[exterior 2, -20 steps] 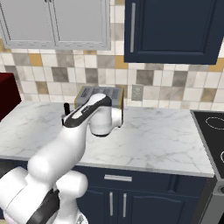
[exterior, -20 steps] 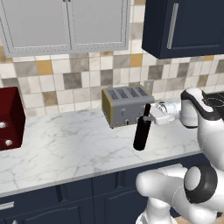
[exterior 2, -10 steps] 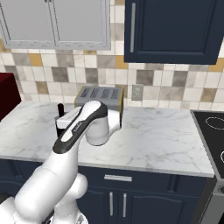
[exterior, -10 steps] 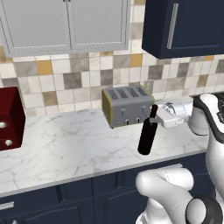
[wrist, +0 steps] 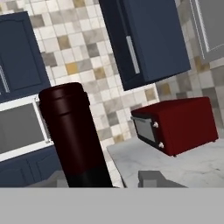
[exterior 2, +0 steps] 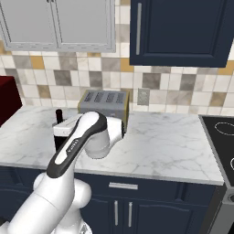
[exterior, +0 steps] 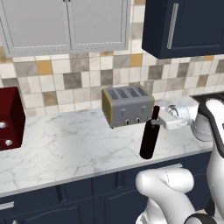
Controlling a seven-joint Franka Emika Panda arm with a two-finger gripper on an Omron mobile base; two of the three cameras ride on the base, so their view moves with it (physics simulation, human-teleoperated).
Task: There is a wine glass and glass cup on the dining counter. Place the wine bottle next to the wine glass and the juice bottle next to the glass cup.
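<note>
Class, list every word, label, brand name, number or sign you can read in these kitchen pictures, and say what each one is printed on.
None can be read.
Wine bottle: plain dark, no label showing.
Toaster: only unmarked knobs.
Red appliance: knobs, no lettering.
Cabinets and wall tiles: blank.

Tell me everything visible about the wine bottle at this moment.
The tall slim near-black wine bottle has a narrow neck and a dark red cap, seen close in the hand view. It looks like glossy dark glass. It hangs roughly upright, tilted slightly, lifted above the front edge of the white grey-veined marble wall counter, in front of the grey four-slot toaster. The white arm's gripper is closed on its neck; nothing else touches it.
</note>
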